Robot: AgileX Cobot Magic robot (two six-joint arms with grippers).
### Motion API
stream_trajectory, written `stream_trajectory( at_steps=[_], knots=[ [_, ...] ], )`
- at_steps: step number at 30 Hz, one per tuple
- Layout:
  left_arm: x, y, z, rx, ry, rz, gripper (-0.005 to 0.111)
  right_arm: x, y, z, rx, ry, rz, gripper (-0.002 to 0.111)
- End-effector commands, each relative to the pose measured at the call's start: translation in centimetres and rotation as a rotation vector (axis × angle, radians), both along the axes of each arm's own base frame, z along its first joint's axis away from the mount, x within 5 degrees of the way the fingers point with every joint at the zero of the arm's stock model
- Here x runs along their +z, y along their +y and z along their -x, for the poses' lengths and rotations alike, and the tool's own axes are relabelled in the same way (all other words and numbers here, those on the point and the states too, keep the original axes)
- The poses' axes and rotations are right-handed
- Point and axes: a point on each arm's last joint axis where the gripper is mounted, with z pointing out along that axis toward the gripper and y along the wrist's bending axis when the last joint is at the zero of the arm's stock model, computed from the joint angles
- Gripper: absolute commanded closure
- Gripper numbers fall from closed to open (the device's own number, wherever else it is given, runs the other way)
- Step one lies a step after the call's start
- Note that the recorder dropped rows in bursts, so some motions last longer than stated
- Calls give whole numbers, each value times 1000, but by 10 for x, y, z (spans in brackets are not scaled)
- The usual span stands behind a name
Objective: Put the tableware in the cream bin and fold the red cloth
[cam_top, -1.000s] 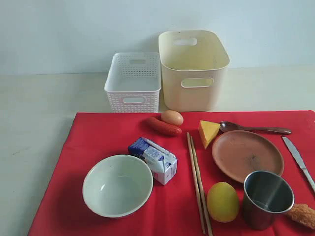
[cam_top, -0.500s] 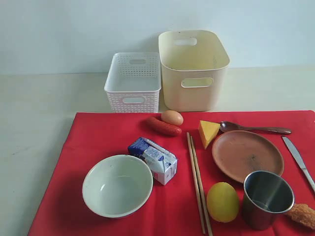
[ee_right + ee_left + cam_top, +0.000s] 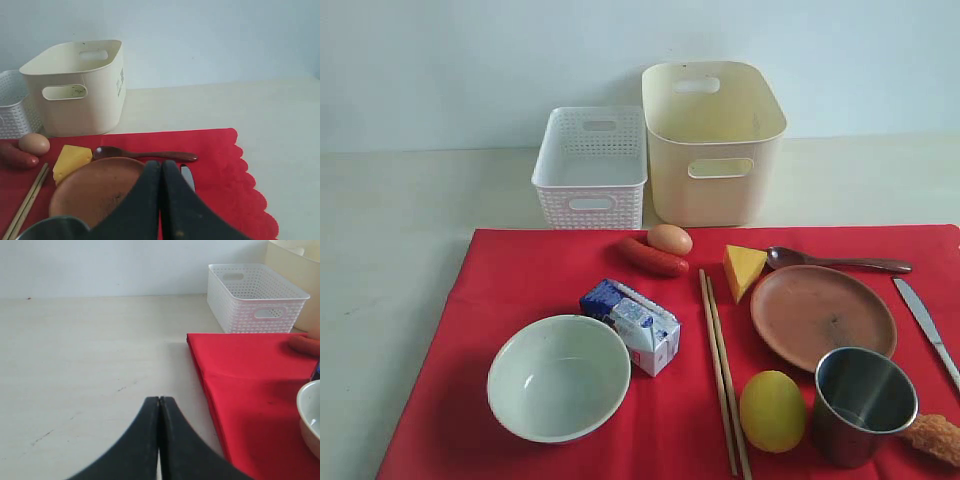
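Both claws are pinched fully together with nothing in them: the left gripper (image 3: 159,400) hangs over the table (image 3: 75,365) just off the side of the red cloth (image 3: 250,370), and the right gripper (image 3: 160,164) looks out over the brown plate (image 3: 95,190). Nothing's in the cream bin (image 3: 712,150) yet. It stands at the back just beside the white basket (image 3: 592,165), and all the tableware is laid out on the red cloth. My handling guesses: the pale green bowl (image 3: 558,377) at front left looks rigid and smooth, so I'd pinch its rim, one finger inside and one outside. The brown plate lies flat and is probably slick, so the raised lip is the only real handle. The steel cup (image 3: 863,403) in front of it is upright, likely light and slippery, so grab the wall at the rim. The chopsticks (image 3: 722,370) lie side by side in the middle, thin and prone to rolling, so take both at mid-length. The spoon (image 3: 835,262) behind the plate and the knife (image 3: 925,318) at the right edge sit low, so go for the handles. The cloth's floppy, so take a corner once it's cleared.
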Motion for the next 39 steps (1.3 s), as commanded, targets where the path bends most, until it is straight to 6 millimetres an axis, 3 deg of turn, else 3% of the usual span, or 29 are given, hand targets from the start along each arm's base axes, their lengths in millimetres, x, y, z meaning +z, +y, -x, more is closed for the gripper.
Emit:
stream_trajectory(
  at_steps=[1, 21, 26, 30, 39],
  knots=[
    [0, 0, 0, 5, -5, 12, 107, 0, 0, 0, -2, -11, 6, 108],
    [0, 0, 0, 5, -5, 12, 107, 0, 0, 0, -2, -11, 6, 108],
    [0, 0, 0, 5, -5, 12, 107, -4, 0, -4, -2, 60, 8, 108],
    [0, 0, 0, 5, -5, 12, 107, 9, 0, -7, -1, 95, 9, 108],
    [0, 0, 0, 5, -5, 12, 107, 61, 0, -24, -1, 80, 8, 108]
  ],
)
